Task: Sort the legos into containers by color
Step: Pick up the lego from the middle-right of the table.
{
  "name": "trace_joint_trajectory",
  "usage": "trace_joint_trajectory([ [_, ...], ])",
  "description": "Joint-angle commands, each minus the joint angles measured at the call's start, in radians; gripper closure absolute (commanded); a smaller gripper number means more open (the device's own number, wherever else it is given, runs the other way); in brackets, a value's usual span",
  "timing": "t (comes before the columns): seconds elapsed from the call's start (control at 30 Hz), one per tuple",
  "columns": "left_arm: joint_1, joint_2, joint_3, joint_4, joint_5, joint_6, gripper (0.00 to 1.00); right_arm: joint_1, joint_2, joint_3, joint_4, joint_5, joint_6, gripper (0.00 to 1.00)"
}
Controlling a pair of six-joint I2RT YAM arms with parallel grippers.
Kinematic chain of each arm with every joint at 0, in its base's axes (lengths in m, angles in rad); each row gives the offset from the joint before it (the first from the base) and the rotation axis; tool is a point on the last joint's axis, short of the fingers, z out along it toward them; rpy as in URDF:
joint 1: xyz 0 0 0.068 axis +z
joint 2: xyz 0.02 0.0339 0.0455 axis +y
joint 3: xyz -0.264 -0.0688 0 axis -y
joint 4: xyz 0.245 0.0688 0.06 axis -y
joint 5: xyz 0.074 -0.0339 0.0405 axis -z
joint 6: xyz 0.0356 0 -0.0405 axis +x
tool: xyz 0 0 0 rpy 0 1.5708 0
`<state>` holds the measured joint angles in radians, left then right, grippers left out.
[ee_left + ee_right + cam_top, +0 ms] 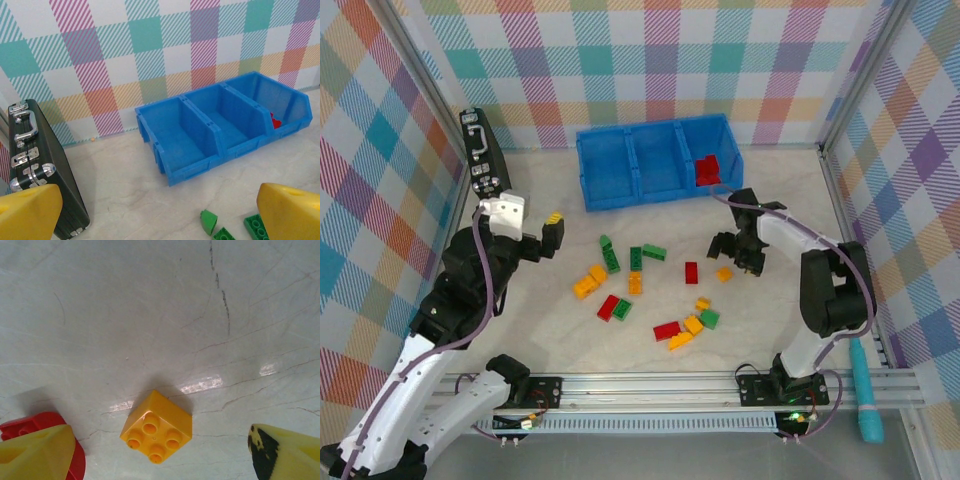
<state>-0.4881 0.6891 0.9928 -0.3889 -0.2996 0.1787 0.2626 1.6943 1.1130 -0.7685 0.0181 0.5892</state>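
Four legos are grouped nearest the arm bases on the pale surface [535, 175]: a yellow oblong brick [680, 340], a red brick [667, 329], an orange brick [694, 324] and a green brick [709, 318], packed close together. At the near right corner a teal handled object [864, 400] is laid by the end of the metal rail [650, 382]. Farther in, about ten more legos in red, green and yellow-orange are scattered loosely across the middle of the surface. The right tool [736, 252] is held over the right end of this scatter with its fingers spread. In the right wrist view a square orange lego [156, 427] is framed between the two yellow fingertips [37, 452], studs up and apart from both, while a red lego [25, 426] is partly covered by the fingertip on the left of that view. The left tool [552, 230] is held at the left of the scatter and pointed towards the containers [192, 167], its fingers likewise spread wide and gripping nothing. The containers are set beyond as one blue tray of three compartments, and sorted red bricks [706, 170] are lodged in the rightmost one. A black case [35, 165] with silver latches is stood on edge at the far left, close to the checked wall [670, 60].
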Motion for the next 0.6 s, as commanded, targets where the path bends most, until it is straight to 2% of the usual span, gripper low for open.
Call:
trace_joint_trajectory([
  [0.0, 0.01, -0.016, -0.005, 0.024, 0.0, -0.015, 0.0, 0.008, 0.016, -0.023, -0.011, 0.02, 0.053, 0.13],
  [0.37, 0.01, -0.02, -0.016, 0.029, 0.017, -0.03, 0.0, 0.028, 0.064, -0.048, 0.063, 0.029, 0.091, 0.23],
  [0.57, 0.01, -0.014, -0.014, 0.027, 0.017, -0.033, 0.0, 0.033, 0.096, -0.067, 0.074, 0.037, 0.11, 0.4],
])
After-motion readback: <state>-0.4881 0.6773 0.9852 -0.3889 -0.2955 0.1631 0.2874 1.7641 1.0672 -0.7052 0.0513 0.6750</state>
